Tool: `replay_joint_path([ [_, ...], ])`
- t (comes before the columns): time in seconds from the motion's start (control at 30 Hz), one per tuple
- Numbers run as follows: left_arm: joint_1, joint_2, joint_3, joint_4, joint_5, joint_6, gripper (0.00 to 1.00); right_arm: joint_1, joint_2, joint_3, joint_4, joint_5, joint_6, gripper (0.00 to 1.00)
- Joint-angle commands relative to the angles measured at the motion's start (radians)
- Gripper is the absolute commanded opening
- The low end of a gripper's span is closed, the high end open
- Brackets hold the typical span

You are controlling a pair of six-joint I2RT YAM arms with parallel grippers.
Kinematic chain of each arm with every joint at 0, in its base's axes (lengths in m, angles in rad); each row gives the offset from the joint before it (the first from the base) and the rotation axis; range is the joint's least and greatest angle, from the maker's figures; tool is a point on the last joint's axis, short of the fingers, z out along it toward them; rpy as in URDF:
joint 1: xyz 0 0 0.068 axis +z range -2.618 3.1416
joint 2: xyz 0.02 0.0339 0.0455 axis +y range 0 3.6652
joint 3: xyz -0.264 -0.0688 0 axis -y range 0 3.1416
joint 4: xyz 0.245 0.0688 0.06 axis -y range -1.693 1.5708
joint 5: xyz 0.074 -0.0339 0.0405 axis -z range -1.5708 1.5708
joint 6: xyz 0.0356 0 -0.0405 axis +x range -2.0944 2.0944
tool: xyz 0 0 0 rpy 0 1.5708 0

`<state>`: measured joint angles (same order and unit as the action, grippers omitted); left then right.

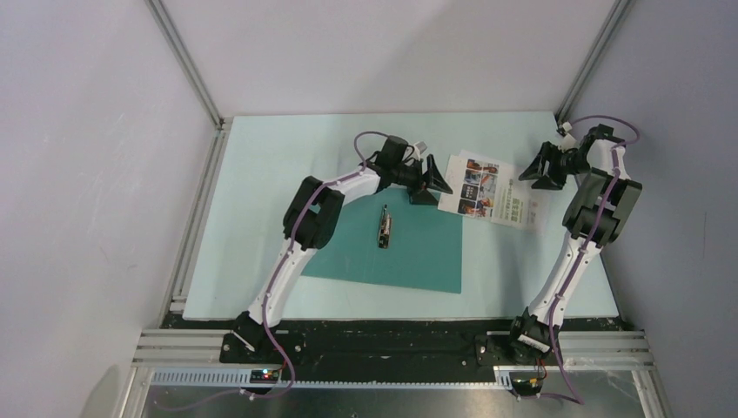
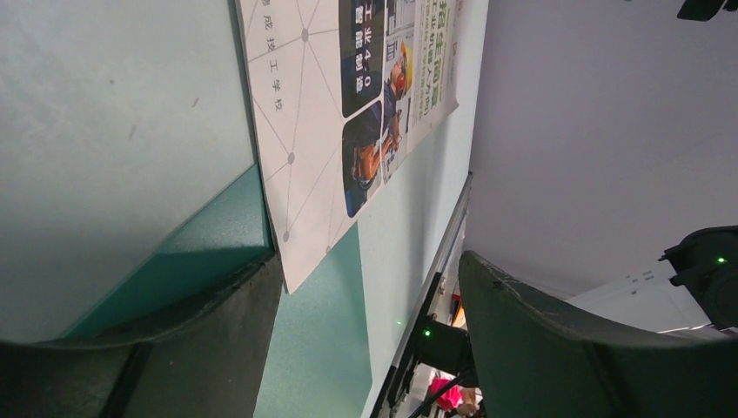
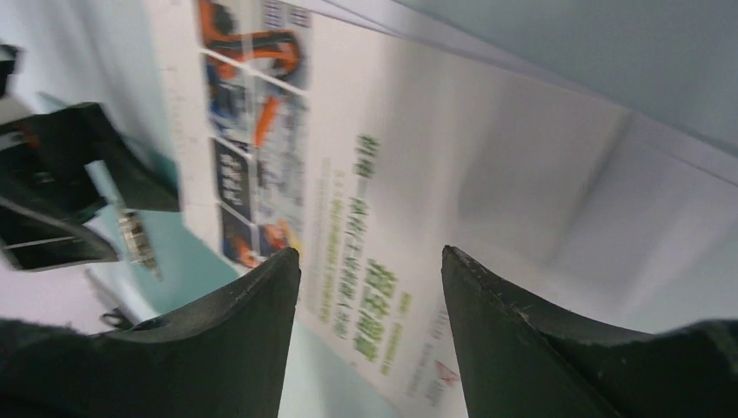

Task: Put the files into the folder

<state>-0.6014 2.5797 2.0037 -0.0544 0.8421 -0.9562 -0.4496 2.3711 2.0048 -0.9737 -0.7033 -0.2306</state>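
Two grippers (image 1: 432, 185) (image 1: 535, 178) spread, two files (image 1: 480, 185) (image 1: 538, 214), one folder (image 1: 418, 252)

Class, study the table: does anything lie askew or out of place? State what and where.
The brochure page lies tilted at the folder's far right corner, only its corner overlapping the folder; a second sheet peeks from beneath it. Nothing looks damaged.

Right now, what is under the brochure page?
A second white sheet shows past the right edge of the brochure page; its printed face is covered. The brochure's near-left corner overlaps a corner of the folder. Both sheets rest on the table.
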Motion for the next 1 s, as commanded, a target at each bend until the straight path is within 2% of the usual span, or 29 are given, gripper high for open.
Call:
replay_joint_path([
  [0.0, -0.014, 0.011, -0.018, 0.049, 0.013, -0.026, 0.79, 0.003, -0.025, -0.009, 0.000, -0.229, 0.074, 0.65],
  [0.1, -0.013, 0.003, -0.037, 0.048, 0.019, -0.026, 0.77, 0.004, -0.031, -0.026, 0.042, -0.313, 0.134, 0.64],
  [0.23, -0.008, -0.008, -0.063, 0.048, 0.024, -0.031, 0.76, 0.016, -0.047, -0.045, 0.080, -0.332, 0.185, 0.64],
  [0.37, -0.008, -0.010, -0.080, 0.048, 0.028, -0.042, 0.76, 0.032, -0.069, -0.058, 0.086, -0.185, 0.174, 0.64],
  [0.4, -0.008, -0.007, -0.080, 0.048, 0.033, -0.045, 0.73, 0.040, -0.069, -0.065, 0.079, -0.117, 0.169, 0.64],
  [0.47, -0.010, -0.006, -0.079, 0.063, 0.038, -0.050, 0.65, 0.045, -0.062, -0.079, 0.064, -0.082, 0.149, 0.64],
  [0.57, -0.013, -0.011, -0.083, 0.079, 0.047, -0.054, 0.62, 0.050, -0.045, -0.102, 0.057, -0.068, 0.151, 0.63],
  [0.97, -0.024, -0.015, -0.071, 0.178, 0.109, -0.139, 0.61, 0.066, -0.022, -0.136, 0.050, -0.050, 0.189, 0.63],
])
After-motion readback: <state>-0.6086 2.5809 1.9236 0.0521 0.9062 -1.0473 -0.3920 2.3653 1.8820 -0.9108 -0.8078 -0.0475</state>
